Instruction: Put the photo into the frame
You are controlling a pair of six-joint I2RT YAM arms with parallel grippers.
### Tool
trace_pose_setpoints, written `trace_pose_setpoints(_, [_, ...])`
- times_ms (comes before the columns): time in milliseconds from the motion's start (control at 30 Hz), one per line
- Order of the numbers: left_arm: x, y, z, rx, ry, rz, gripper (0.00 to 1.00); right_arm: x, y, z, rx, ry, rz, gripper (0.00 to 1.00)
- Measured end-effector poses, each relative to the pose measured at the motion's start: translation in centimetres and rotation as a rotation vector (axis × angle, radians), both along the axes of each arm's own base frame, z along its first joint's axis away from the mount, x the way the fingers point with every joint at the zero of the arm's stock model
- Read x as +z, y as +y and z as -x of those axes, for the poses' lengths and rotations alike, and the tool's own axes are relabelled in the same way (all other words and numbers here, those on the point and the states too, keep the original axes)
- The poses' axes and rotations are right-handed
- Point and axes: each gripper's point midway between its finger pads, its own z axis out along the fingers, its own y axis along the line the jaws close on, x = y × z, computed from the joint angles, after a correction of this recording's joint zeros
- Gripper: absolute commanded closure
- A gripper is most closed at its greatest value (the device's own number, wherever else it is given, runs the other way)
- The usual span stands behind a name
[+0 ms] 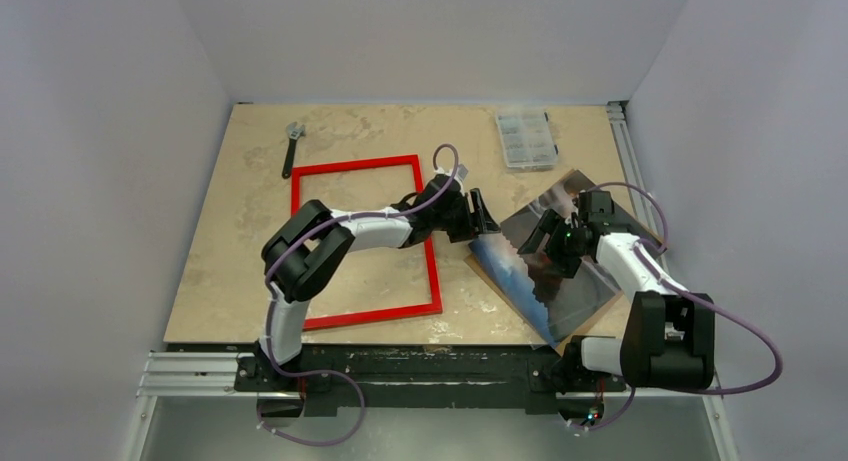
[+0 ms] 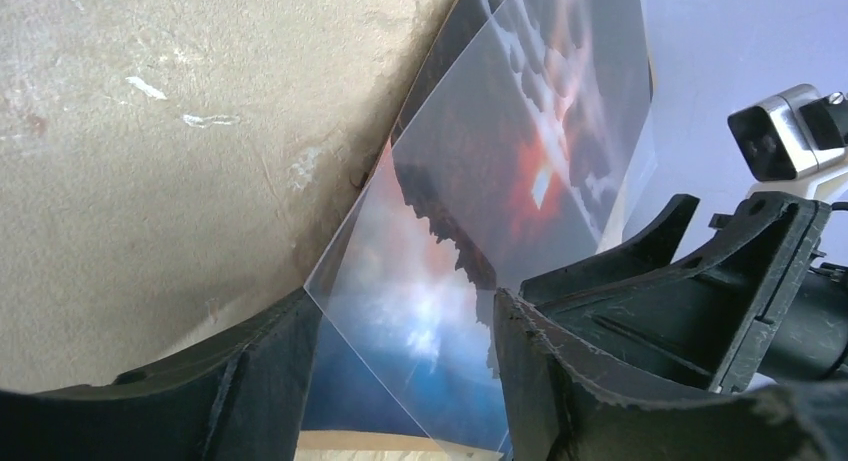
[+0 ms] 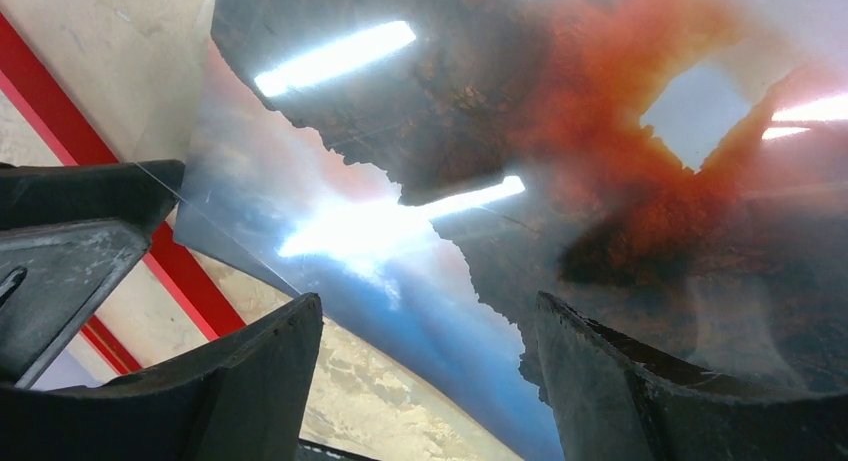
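Left pincer (image 1: pixel 487 219) stands spread astride a corner of the photo (image 1: pixel 580 296); right pincer (image 1: pixel 545 246), also spread, hides its middle.

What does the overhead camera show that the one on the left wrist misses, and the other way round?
Only the overhead view shows the red frame, the wrench and the clear parts box. Only the left wrist view shows, close up, a clear sheet lying over the photo, one corner between the left jaws. Both show the photo and the tan table.
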Motion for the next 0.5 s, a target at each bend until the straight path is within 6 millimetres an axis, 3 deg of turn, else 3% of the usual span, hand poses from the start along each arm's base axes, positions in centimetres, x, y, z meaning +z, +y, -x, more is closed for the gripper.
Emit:
trace_pose_setpoints(167, [1.1,0.2,0.4,-0.017,-0.042,-0.031,0.34,0.1,0.0,0.0,0.000,0.001,0.000,0.24])
trace_pose_setpoints(333, [2.7,-1.0,0.9,-0.062,-0.098,-0.029,0.35,0.0,0.0,0.1,0.000,0.005,-0.001,0.24])
trace_pose_setpoints(500, [3.1,-1.5,1.2,-0.077,-0.113,-0.025,0.35,0.1,0.0,0.2,0.000,0.009,-0.001,0.24])
